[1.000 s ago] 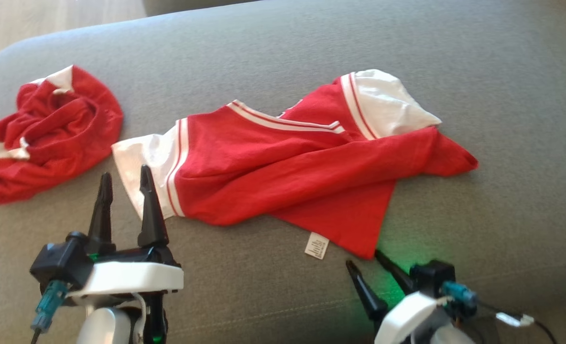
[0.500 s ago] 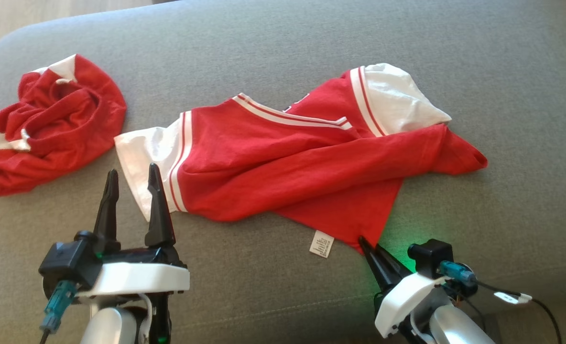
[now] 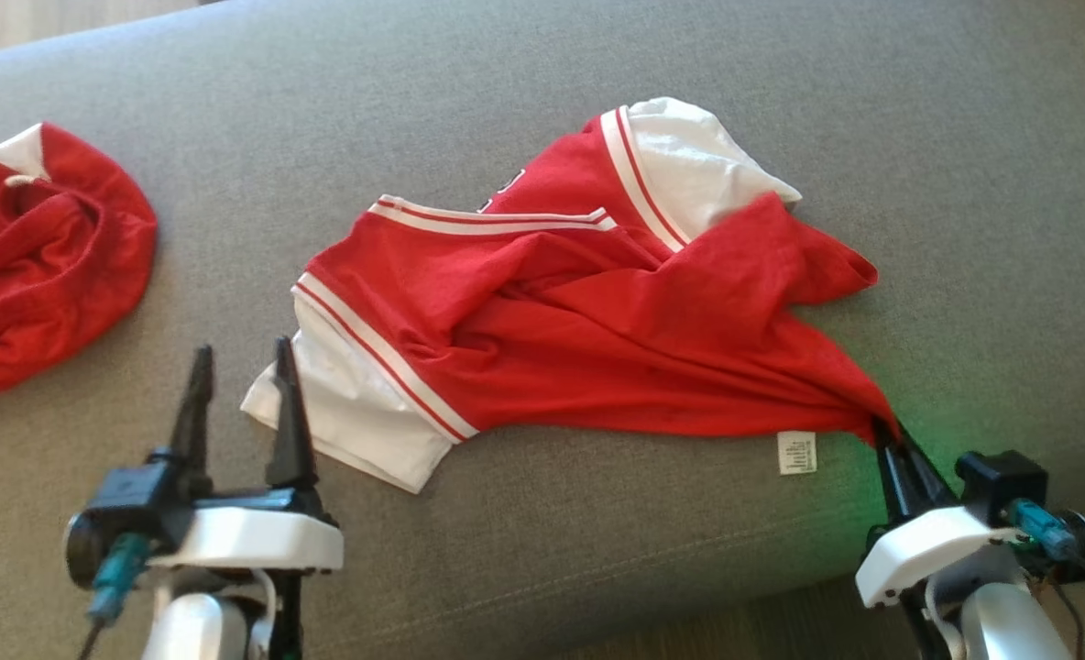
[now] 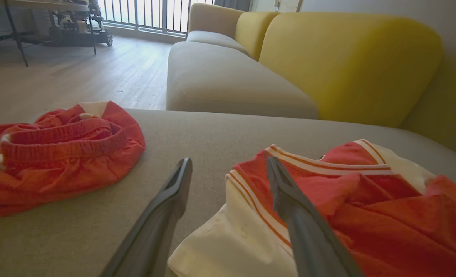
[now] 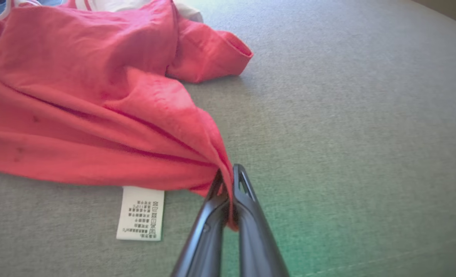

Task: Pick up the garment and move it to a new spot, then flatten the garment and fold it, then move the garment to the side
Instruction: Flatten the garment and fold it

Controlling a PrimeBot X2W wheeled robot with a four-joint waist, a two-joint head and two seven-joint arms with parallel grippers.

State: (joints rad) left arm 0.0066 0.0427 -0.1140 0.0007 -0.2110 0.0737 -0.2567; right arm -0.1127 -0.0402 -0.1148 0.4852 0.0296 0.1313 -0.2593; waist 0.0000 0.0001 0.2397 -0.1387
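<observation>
Your R gripper [image 3: 880,429] is clamping the hem corner of the red-and-white cloth jersey [image 3: 597,330], lying crumpled mid grey fabric cushion [image 3: 964,165]. L gripper [image 3: 242,348] is hovering w/ fingers apart, empty, by white sleeve [image 3: 350,412].

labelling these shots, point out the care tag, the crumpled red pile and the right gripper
care tag [image 5: 140,213], right wrist view, middle of the white label
crumpled red pile [image 4: 58,161], left wrist view, middle of the heap
right gripper [image 5: 228,173], right wrist view, between fingertips shut on the jersey [image 5: 97,146]

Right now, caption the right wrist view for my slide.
Pinched corner: right gripper shut on red jersey, care label lying on grey cushion.
</observation>
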